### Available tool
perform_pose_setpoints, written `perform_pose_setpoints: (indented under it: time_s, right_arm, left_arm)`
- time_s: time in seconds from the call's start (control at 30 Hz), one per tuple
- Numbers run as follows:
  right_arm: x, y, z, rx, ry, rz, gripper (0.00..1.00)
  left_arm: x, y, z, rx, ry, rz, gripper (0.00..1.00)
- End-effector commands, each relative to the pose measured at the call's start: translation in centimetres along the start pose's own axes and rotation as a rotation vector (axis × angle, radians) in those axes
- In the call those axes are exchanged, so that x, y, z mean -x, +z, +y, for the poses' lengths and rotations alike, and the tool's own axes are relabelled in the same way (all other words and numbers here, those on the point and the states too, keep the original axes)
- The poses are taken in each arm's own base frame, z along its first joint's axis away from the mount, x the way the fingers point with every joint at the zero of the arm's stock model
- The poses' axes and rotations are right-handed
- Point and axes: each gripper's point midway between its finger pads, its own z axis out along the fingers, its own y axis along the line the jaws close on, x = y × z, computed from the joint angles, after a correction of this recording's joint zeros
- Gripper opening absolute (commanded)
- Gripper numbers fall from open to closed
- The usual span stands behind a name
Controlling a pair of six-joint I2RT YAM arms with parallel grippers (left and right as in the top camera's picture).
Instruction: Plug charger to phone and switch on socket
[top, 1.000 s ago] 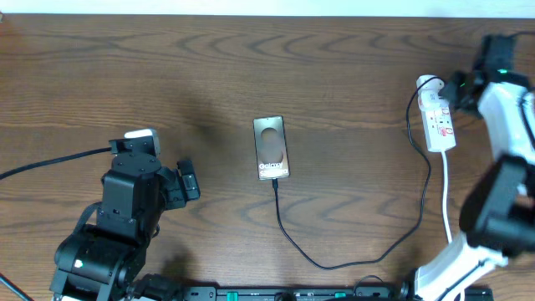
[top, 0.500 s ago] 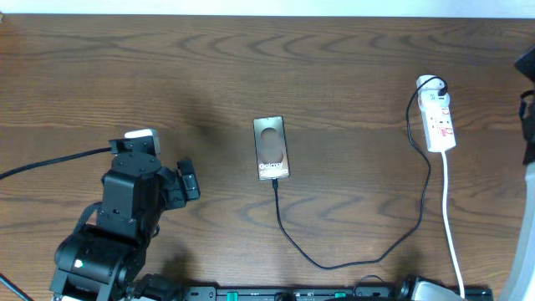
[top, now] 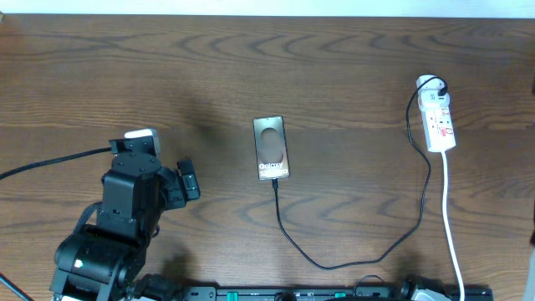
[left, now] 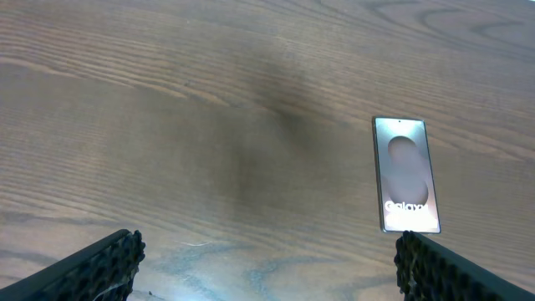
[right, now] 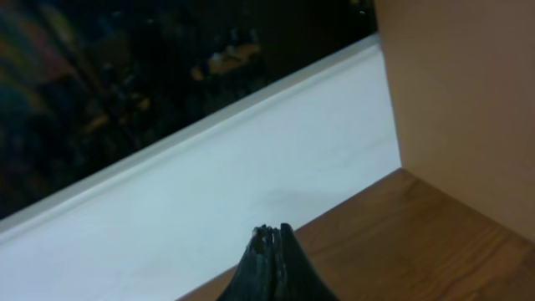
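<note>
Two claws, two states: your left gripper (left: 267, 245) stands wide open above the table (left: 167, 100), and your right gripper (right: 272, 251) is pinched shut. The phone (top: 272, 148) lies mid-table, with the charger (top: 277, 205) running from its near edge to the socket (top: 438, 119).

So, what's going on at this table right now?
Nothing is being held. The phone lies in the middle of the table. The cable meets the phone's near end and loops round to the power strip on the right. The left fingers stand open over bare wood beside the phone. The right fingers are shut on nothing, away from all three. Whether the strip is switched on can't be told.
</note>
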Motion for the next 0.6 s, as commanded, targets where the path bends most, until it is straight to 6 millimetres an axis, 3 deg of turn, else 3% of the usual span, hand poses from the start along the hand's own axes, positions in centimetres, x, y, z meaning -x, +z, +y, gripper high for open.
perform_pose_setpoints:
  time_s: [0.0,0.27,0.4,0.57]
  right_arm:
    - [0.6,-3.2,2.3,0.121,-0.031,-0.012,0.01]
    - [1.2,-9.5,5.8,0.329,-0.05,-0.047,0.02]
    - [1.1,-12.5,6.1,0.353,-0.093,-0.07,0.05]
    - [1.8,-18.1,6.6,0.401,-0.117,-0.162,0.08]
  left_arm:
    - [0.0,0.1,0.4,0.02,0.003,-0.004,0.98]
    - [0.0,0.1,0.4,0.02,0.003,-0.004,0.98]
    - [0.0,0.1,0.4,0.02,0.003,-0.004,0.98]
    - [0.0,0.1,0.4,0.02,0.003,-0.004,0.98]
